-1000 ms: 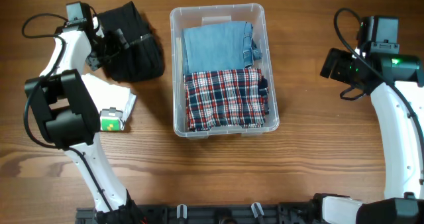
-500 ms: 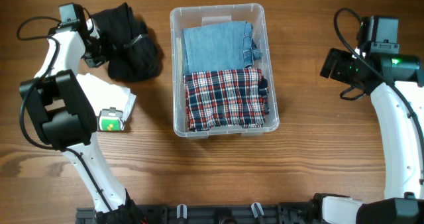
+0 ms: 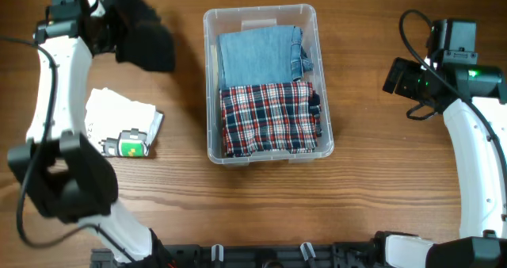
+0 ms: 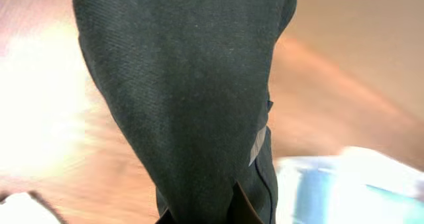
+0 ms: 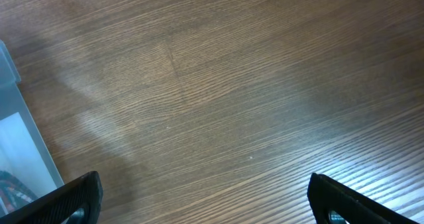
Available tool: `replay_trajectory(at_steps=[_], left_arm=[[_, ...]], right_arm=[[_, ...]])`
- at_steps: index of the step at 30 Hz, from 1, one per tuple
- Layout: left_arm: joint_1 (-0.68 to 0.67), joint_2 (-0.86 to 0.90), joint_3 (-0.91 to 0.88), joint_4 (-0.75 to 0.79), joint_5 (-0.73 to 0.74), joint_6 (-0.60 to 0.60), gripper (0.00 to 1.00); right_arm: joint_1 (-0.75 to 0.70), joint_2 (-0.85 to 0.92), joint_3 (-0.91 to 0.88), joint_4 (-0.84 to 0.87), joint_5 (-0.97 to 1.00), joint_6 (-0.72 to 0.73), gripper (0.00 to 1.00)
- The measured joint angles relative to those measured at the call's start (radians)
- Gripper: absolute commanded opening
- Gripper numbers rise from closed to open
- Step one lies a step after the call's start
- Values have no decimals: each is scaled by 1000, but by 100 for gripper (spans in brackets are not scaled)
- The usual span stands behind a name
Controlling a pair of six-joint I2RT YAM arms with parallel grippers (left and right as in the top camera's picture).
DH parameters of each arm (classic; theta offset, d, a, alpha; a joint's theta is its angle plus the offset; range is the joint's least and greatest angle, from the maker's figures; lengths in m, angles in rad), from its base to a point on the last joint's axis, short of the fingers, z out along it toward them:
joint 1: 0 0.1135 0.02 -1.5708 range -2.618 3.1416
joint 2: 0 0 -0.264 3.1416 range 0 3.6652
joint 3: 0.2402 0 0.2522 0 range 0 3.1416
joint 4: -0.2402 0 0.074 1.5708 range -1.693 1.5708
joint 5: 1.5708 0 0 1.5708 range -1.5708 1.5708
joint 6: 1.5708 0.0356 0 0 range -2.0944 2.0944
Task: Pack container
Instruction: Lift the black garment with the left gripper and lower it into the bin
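Since a second ago the left arm has swung up and away toward the far left corner, carrying the black garment (image 3: 146, 38) off the table (image 3: 372, 189), where it lay bunched before. The left gripper (image 3: 109, 32) is clamped tight on that garment. In the left wrist view the dark cloth hangs down and fills the middle of the frame, the fingertips showing at the bottom edge.

Nearest the robot's base on the left lies a white folded item (image 3: 119, 113), with a small green-and-white object (image 3: 133, 145) at its near edge. The right gripper (image 5: 205, 207) hovers over bare wood well to the right, its jaws spread wide and holding nothing. Only its two dark fingertips (image 5: 69, 201) show, at the lower corners of the right wrist view.

The container (image 3: 269, 156) sits at the middle of the table, between the two arms, with its long side running away from the base. In its near half lies a folded plaid cloth (image 3: 269, 117) in red, blue and white. In its far half lies a folded blue denim piece (image 3: 260, 54), touching the plaid. The lifted black garment hangs left of the container's far end, apart from it.
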Motion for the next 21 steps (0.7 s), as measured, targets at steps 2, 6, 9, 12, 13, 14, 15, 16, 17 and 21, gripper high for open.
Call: replay_trajectory(at_steps=[2,6,9,12,13,14,15,16,17,21], left_arm=[[-40,-71,0,13,5,-16,4],[-158,-234,0,45,27,-37,4],[-254,-310,0,60,42,-60,4],[-357,-324,0,82,71,-79,4],[-391,-318,0,81,80,-82,4],[-420,-309,0,80,89,-82,4],[-439,-300,0,80,95,-83,4],[-459,-281,0,78,108,-85,4],[-462,-276,0,78,113,-85,4],[-487,-199,0,70,152,-89,4]], right_arm=[[0,0,0,0,0,0,100],[0,0,0,0,0,0,100],[0,0,0,0,0,0,100],[0,0,0,0,0,0,100],[0,0,0,0,0,0,100],[0,0,0,0,0,0,100],[0,0,0,0,0,0,100],[0,0,0,0,0,0,100],[0,0,0,0,0,0,100],[0,0,0,0,0,0,100]])
